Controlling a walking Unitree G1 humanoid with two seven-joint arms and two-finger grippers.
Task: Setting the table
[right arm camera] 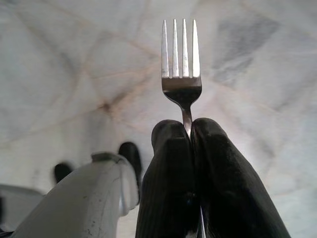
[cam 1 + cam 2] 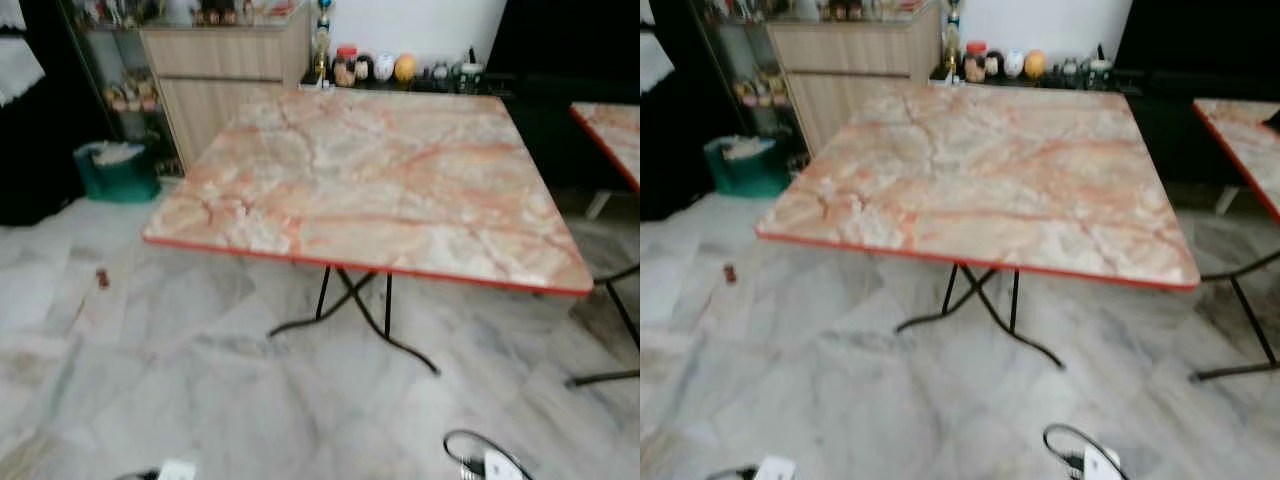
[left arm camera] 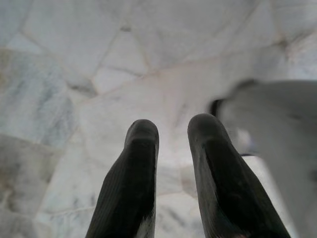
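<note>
fork (image 1: 181, 64): held by its neck in the right hand, tines pointing away from the wrist, over pale marble floor; upper centre of the right wrist frame.
right hand (image 1: 191, 130): both black fingers pressed together on the fork's stem, no gap showing; arm hangs low over the floor.
left hand (image 3: 172, 130): fingers parted by a narrow gap, nothing between them; pointing down at the floor (image 2: 180, 380), idle.
worktop (image 2: 380, 180): pink-veined marble top with a red edge on black folding legs, centre of the left eye frame; its surface carries nothing i can make out, though the picture is a little blurred.
second worktop (image 2: 612, 130): same pattern, cut off at the right edge of the frame, apart from the first.
back of room: wooden cabinet (image 2: 225, 75) at upper left, a row of jars and small things (image 2: 375, 68) behind the worktop's far edge, a green bin (image 2: 118, 172) at the left.
step in hand: carrying the fork toward the worktop, by my reading; no place is laid yet.
next move: probably close in on the near edge, lift the right arm above the top, lay the fork flat and only then part the fingers.
</note>
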